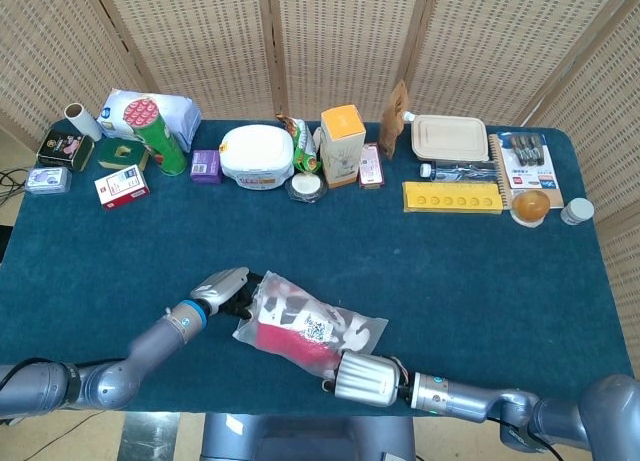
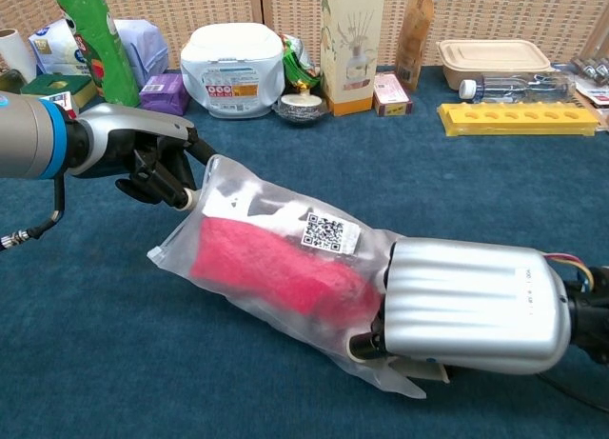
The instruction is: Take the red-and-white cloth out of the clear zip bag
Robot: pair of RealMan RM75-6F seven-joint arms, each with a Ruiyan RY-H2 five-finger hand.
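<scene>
The clear zip bag [image 1: 318, 328] [image 2: 249, 220] is held slantwise, its left end raised above the blue table near its front edge. Inside it is the red-and-white cloth [image 1: 283, 339] [image 2: 271, 272], under a QR label. My left hand [image 1: 226, 287] [image 2: 143, 158] pinches the bag's upper left corner. My right hand [image 1: 362, 379] [image 2: 466, 306] lies over the bag's lower right end, its silver back facing the chest camera. Its fingers [image 2: 366, 345] curl onto the plastic there and are mostly hidden beneath the hand.
Along the table's back stand a green can [image 1: 160, 136], a white tub [image 1: 257, 156], a yellow carton [image 1: 342, 143], a yellow tray [image 1: 452, 197] and a takeaway box [image 1: 450, 138]. Small boxes [image 1: 122, 186] sit at the back left.
</scene>
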